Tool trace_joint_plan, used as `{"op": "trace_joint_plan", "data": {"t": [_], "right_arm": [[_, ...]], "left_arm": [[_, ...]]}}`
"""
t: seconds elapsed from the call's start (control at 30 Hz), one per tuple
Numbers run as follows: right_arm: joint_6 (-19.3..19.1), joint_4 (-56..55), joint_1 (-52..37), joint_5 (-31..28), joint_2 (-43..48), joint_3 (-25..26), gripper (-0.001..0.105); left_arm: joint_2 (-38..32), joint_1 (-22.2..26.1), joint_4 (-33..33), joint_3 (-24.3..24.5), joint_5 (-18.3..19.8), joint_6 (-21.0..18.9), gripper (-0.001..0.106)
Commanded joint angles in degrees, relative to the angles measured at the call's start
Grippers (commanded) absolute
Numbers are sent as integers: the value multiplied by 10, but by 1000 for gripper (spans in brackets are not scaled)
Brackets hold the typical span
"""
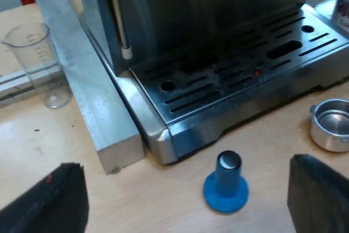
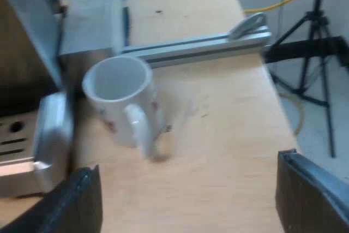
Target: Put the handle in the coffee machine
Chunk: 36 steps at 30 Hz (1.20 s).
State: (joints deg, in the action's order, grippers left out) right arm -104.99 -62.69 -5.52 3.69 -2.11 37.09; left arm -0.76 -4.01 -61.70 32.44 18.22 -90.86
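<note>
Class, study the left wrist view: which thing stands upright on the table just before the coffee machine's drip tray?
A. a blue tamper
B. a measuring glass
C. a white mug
A: the blue tamper stands base down on the table, close to the front edge of the drip tray, while the measuring glass stands off beside the metal bar.

You're looking at a blue tamper (image 1: 226, 181), a pale wood surface (image 1: 49, 151) and a silver espresso machine (image 1: 218, 15) whose tray (image 1: 240, 75) is patterned with dark slots. The mug (image 2: 122, 99) is white with faint reddish marks, and the measuring glass (image 1: 38, 64) is clear with printed lines.
</note>
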Motion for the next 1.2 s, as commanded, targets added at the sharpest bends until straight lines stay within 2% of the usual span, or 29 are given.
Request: {"op": "trace_joint_plan", "data": {"t": [0.03, 0.2, 0.33, 0.53, 0.63, 0.73, 0.83, 0.97, 1.1, 1.17, 1.2], "right_arm": [[-16, -20, 0, 48, -26, 29, 67], [-18, -32, 19, 133, -78, 64, 67], [-18, -55, 50, 159, -132, 89, 67], [-31, -97, 93, 159, -206, 128, 67], [-33, -99, 130, 159, -244, 137, 67], [-32, -98, 170, 159, -272, 137, 64], [-28, -95, 202, 153, -294, 137, 63], [-12, -95, 250, 124, -318, 137, 63], [0, -95, 284, 106, -332, 137, 63], [26, -95, 332, 76, -352, 137, 63], [79, -95, 386, 5, -379, 137, 63]], "left_arm": [[46, 0, -5, 33, 58, 32, 77], [79, 0, -5, 49, 129, 74, 77], [100, 0, -1, 54, 180, 86, 77], [134, -8, -1, 54, 213, 122, 77], [160, -37, -1, 54, 234, 127, 77], [185, -72, -1, 54, 234, 130, 77], [200, -100, -1, 54, 237, 147, 77], [221, -147, -1, 54, 237, 189, 77], [238, -187, -1, 54, 237, 205, 77], [253, -220, -1, 54, 241, 211, 77], [256, -227, -1, 54, 242, 214, 77]]}}
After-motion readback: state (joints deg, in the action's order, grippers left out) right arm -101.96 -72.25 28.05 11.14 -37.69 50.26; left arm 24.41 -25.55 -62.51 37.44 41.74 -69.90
